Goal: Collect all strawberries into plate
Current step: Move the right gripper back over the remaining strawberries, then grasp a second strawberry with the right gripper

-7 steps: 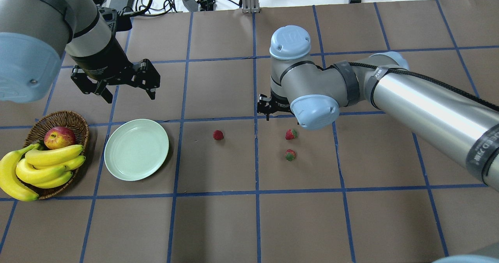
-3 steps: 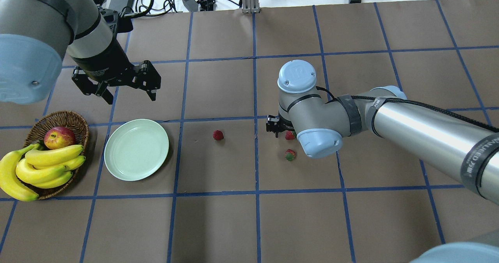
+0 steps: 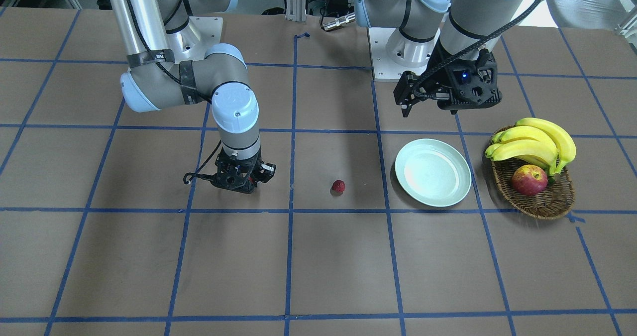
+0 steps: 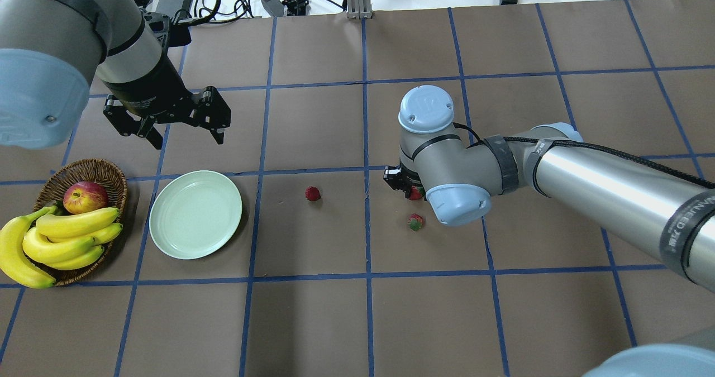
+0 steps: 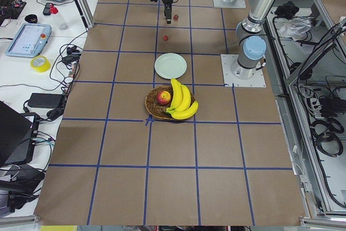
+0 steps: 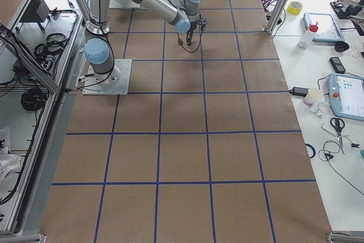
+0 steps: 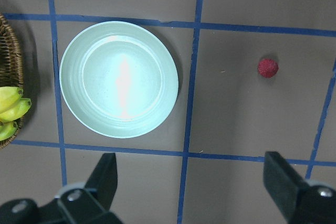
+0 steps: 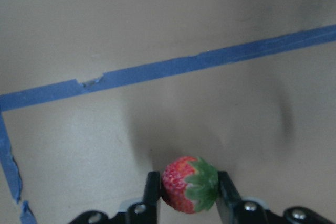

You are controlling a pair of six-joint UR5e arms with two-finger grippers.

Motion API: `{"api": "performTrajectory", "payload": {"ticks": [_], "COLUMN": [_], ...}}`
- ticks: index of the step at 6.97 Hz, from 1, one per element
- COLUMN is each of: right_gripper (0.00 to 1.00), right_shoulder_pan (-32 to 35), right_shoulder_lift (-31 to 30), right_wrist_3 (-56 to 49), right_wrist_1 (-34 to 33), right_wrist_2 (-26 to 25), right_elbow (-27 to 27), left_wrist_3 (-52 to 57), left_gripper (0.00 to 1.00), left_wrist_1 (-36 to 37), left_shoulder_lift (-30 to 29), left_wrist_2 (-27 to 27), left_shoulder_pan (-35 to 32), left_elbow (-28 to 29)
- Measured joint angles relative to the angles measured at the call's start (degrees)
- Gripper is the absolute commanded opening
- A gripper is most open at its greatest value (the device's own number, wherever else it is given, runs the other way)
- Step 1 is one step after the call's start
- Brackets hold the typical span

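A strawberry [image 8: 188, 184] is pinched in the narrowed right gripper [image 8: 188, 178] for carrying to the plate [image 4: 195, 214] at its 9 o'clock, while the left gripper [image 4: 187, 140] hangs wide open.

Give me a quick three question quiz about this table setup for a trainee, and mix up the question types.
1. True or false: the plate has fruit on it.
2. Which fruit sits between the jaws of the right gripper? A banana, B strawberry, C apple.
3. Fill in the gap: the left gripper hangs beyond the plate with its jaws ____.

Key: 1 false, the plate is bare. 2 B. 3 open.
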Motion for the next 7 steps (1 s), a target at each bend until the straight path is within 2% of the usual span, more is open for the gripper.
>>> {"api": "performTrajectory", "payload": {"ticks": [2, 5, 7], "right_gripper": [0.17, 0.17, 0.18], "right_shoulder_pan": [0.12, 4.39, 7.3], "right_shoulder_lift": [-0.43, 0.51, 3.49], "right_wrist_3": [1.96, 10.7, 13.24], "right_wrist_1": [0.11, -0.89, -2.77], "right_wrist_2": [0.65, 8.79, 10.1], "right_elbow": [-0.94, -2.89, -5.06], "left_wrist_3": [0.0, 0.0, 0.0], "left_gripper": [1.0, 1.0, 1.0], "left_wrist_1": [0.0, 0.0, 0.0], "left_shoulder_lift": [0.01, 0.02, 0.02], "left_wrist_2": [0.0, 0.0, 0.04], "left_shoulder_pan": [0.0, 0.0, 0.0], "left_elbow": [-0.01, 0.01, 0.0]}}
